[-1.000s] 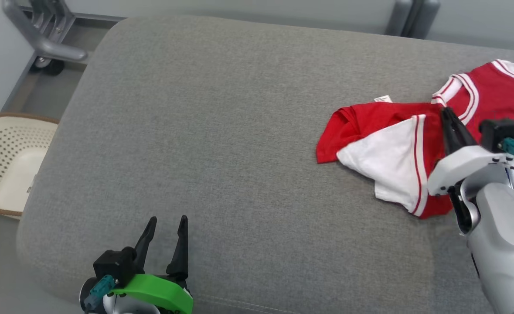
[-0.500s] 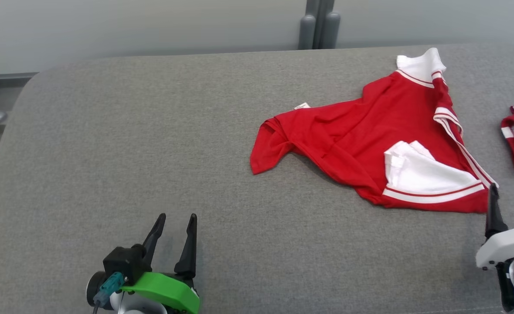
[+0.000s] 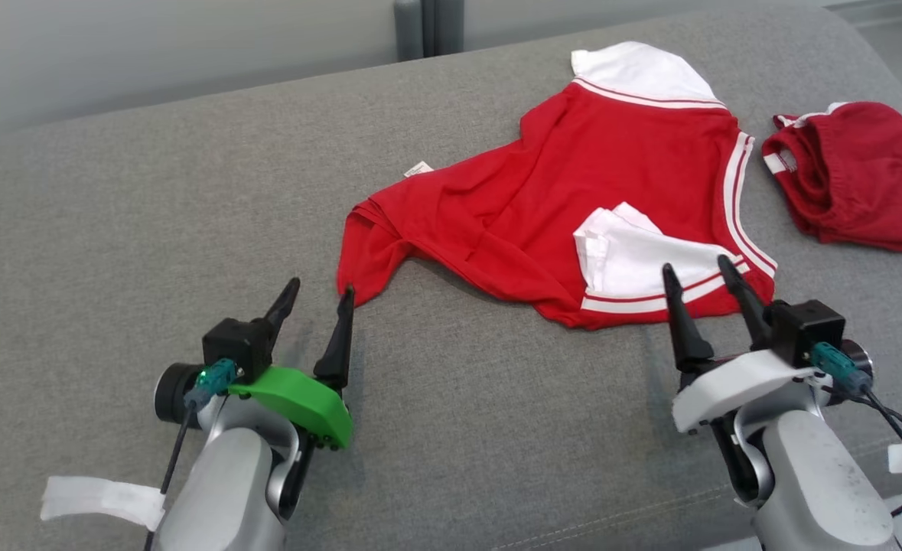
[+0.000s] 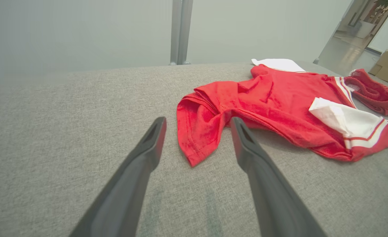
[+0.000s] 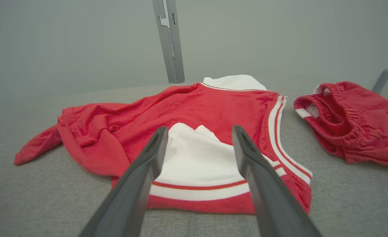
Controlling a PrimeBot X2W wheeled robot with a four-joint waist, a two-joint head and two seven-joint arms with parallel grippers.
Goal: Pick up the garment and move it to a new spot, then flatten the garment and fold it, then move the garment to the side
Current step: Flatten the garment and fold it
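So there are two pieces of clothing on the gray cushion [image 3: 152, 191]: the red-and-white garment [image 3: 573, 191] lies rumpled mid-cushion, with one pair of red shorts [image 3: 856, 184] just off to its right. Both tools are wide open and empty, the left tool [image 3: 319, 289] by the garment's bunched bottom hem and the right tool [image 3: 695, 264] at its striped edge.

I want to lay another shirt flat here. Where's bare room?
Widest: the cushion left of the shirt, from its far edge to the left gripper. Also a strip along the near edge between the grippers. The right is crowded: shirt and shorts with a narrow gap, right gripper at the shirt's edge.
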